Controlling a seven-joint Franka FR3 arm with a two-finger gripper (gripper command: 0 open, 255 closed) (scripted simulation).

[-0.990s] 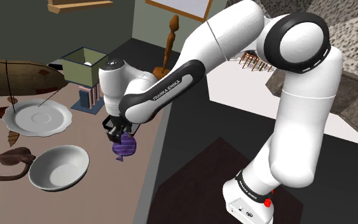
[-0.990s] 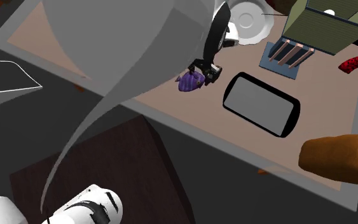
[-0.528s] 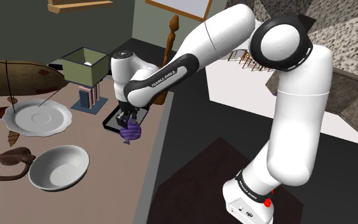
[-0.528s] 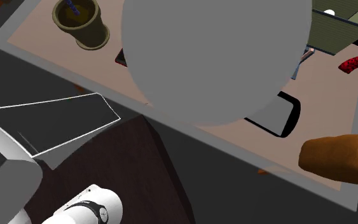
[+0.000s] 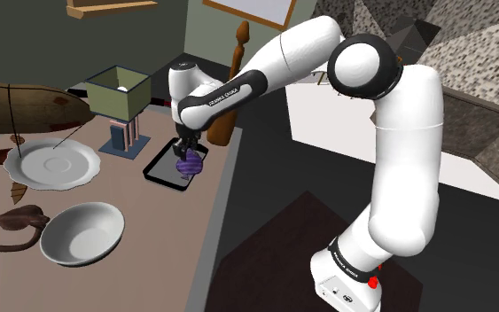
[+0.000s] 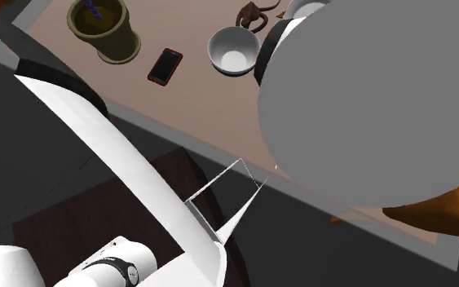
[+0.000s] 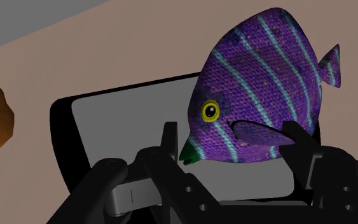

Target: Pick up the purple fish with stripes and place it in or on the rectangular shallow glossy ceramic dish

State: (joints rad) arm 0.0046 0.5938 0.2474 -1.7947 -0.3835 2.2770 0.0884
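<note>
The all-black gripper [image 5: 188,152] is clamped on the purple fish with pale stripes [image 7: 260,83], its 2 fingers [image 7: 169,141] pressing the lower body (yellow eye, green mouth). The fish hangs over the rectangular shallow dish, grey inside a black rim [image 7: 117,124]; whether they touch cannot be told. The dish lies by the table's [image 5: 150,266] edge nearest the stand. In the second exterior view the big grey arm link [image 6: 366,98] covers that spot, beside a white bowl [image 6: 234,50] and a red phone [image 6: 165,66].

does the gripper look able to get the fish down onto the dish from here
Probably yes. The gripper, shut on the fish, hangs right over the dish. In the wrist view nothing lies between the fish and the dish's bare grey floor, so a straight move down looks free.
</note>
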